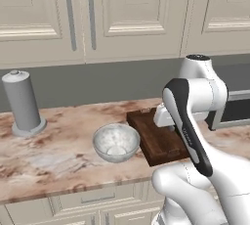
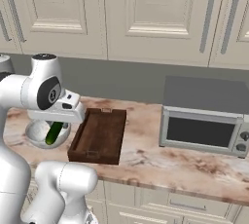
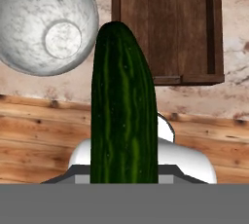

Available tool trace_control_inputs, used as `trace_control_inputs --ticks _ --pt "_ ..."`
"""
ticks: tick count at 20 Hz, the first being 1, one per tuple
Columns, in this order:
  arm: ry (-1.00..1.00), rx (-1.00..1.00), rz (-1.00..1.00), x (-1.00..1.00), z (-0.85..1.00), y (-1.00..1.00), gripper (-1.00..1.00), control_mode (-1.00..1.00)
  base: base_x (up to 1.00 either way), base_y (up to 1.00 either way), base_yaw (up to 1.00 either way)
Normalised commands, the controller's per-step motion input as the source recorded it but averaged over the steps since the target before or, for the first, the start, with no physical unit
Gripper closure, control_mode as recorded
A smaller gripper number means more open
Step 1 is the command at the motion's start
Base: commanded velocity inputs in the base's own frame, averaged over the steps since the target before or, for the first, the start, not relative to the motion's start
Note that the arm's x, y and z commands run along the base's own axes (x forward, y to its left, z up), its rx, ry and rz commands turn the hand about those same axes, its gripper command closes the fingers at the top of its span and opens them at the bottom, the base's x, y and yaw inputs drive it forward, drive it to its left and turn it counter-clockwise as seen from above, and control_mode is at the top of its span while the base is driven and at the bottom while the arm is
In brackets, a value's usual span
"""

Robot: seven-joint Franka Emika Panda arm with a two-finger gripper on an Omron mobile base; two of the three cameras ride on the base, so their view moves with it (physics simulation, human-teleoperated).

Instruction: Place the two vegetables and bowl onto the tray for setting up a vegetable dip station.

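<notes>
No brand, label or writing can be read on anything here. The counter [image 1: 58,155] is a pinkish-brown marbled stone, running across the middle of both base views, with cream panelled cabinets [image 1: 127,9] above a plain grey backsplash and cream drawers below. In the hand view a wooden plank floor shows along the lower part of the frame.

The end effector [image 2: 57,126] is clamped on the dark-green vegetable [image 3: 124,116] — it hangs tilted at the left of the right base view, in front of the bowl [image 1: 116,142], and runs up the centre of the hand view. The mottled whitish-grey bowl sits on the counter just left of the tray [image 2: 99,135], empty inside. The dark brown tray lies at the centre of the right base view, its floor bare.

A grey paper towel roll on a holder stands at the left of the left base view; a silver toaster oven [image 2: 204,131] sits at the right of the right base view.
</notes>
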Motion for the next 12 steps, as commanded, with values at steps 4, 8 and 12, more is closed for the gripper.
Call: trace_control_inputs --ticks 4,8,12 --pt "0.0 0.0 0.0 0.0 0.0 0.0 1.0 1.0 0.07 -0.14 -0.07" --pt "0.0 0.0 0.0 0.0 0.0 0.0 1.0 1.0 0.0 -0.08 -0.17" --pt "0.0 0.0 0.0 0.0 0.0 0.0 1.0 1.0 0.0 -0.03 -0.2"
